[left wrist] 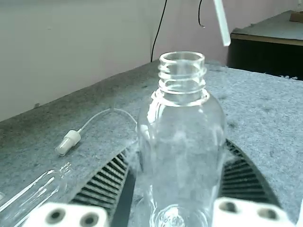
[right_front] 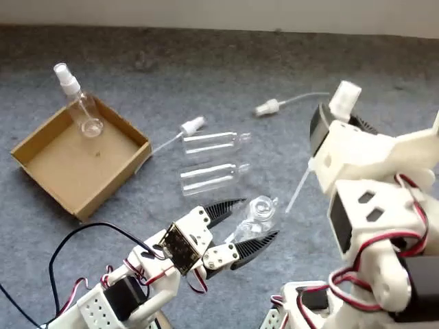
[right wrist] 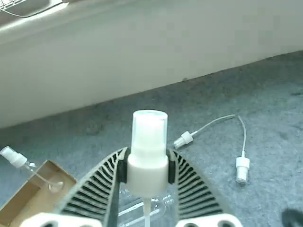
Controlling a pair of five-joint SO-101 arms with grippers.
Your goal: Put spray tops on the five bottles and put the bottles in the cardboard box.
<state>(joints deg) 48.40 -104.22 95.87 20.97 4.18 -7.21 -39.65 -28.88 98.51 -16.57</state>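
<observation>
My left gripper (right_front: 257,218) is shut on a clear, uncapped bottle (left wrist: 182,137), black fingers (left wrist: 106,177) on both sides, neck tilted up. My right gripper (right wrist: 147,163) is shut on a white spray top (right wrist: 149,142), held above the table at the right (right_front: 343,99), its dip tube (right_front: 300,188) hanging toward the held bottle. Two more uncapped bottles (right_front: 209,142) (right_front: 209,177) lie side by side on the carpet. Three loose spray tops (right_front: 194,125) (right_front: 269,106) lie near them. A capped bottle (right_front: 79,103) stands in the cardboard box (right_front: 41,137) at the left.
Grey carpet covers the table up to a pale wall at the back. A black cable (right_front: 75,240) loops beside the left arm's base. The right arm's white body (right_front: 370,205) fills the right foreground.
</observation>
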